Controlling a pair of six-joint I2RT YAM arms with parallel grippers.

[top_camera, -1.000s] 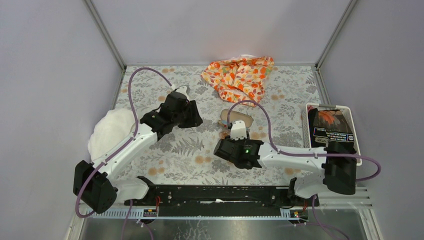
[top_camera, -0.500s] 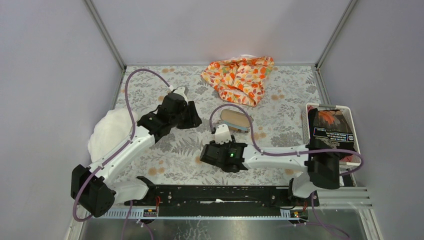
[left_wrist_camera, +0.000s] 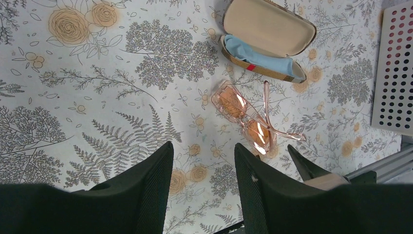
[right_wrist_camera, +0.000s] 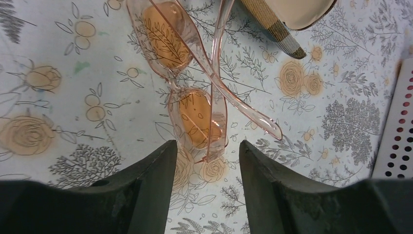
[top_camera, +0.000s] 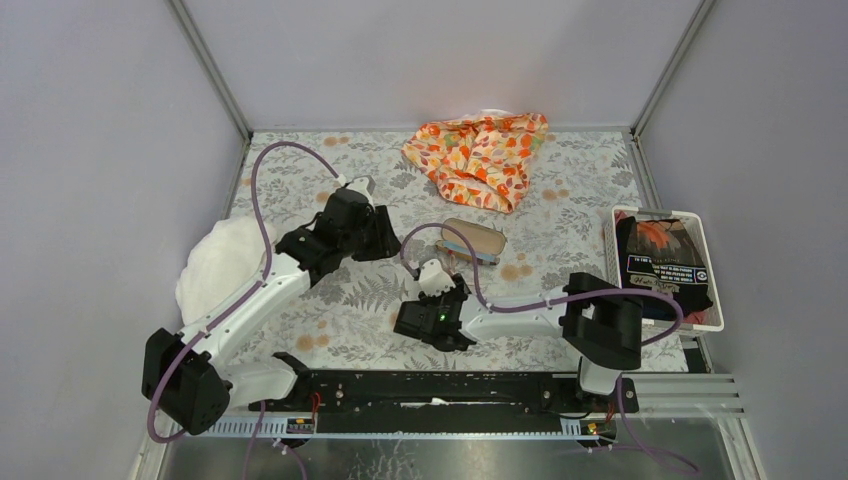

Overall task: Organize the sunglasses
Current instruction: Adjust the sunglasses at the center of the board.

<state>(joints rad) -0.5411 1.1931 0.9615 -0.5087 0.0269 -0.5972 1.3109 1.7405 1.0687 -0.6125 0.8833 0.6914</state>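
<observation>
The sunglasses (left_wrist_camera: pixel 243 119), thin pink frame with orange-tinted lenses, lie flat on the floral table with one arm swung out. They rest just beside the open plaid case (left_wrist_camera: pixel 268 29), which holds a blue cloth (left_wrist_camera: pixel 258 58). My right gripper (right_wrist_camera: pixel 207 142) hovers over the sunglasses (right_wrist_camera: pixel 185 73), open, with the end of one lens just ahead of the gap between its fingers and touching neither. My left gripper (left_wrist_camera: pixel 202 144) is open and empty over bare table, left of the sunglasses. In the top view my right gripper (top_camera: pixel 432 318) hides the sunglasses; the case (top_camera: pixel 472 238) lies behind it.
A crumpled orange floral cloth (top_camera: pixel 480 155) lies at the back. A white cloth (top_camera: pixel 215 262) sits at the left edge under the left arm. A white perforated basket (top_camera: pixel 612 250) holding a dark packet stands at the right (left_wrist_camera: pixel 394 73).
My right arm has shifted to the left and its gripper has come lower, uncovering more of the case in the top view. The left arm has barely moved.
</observation>
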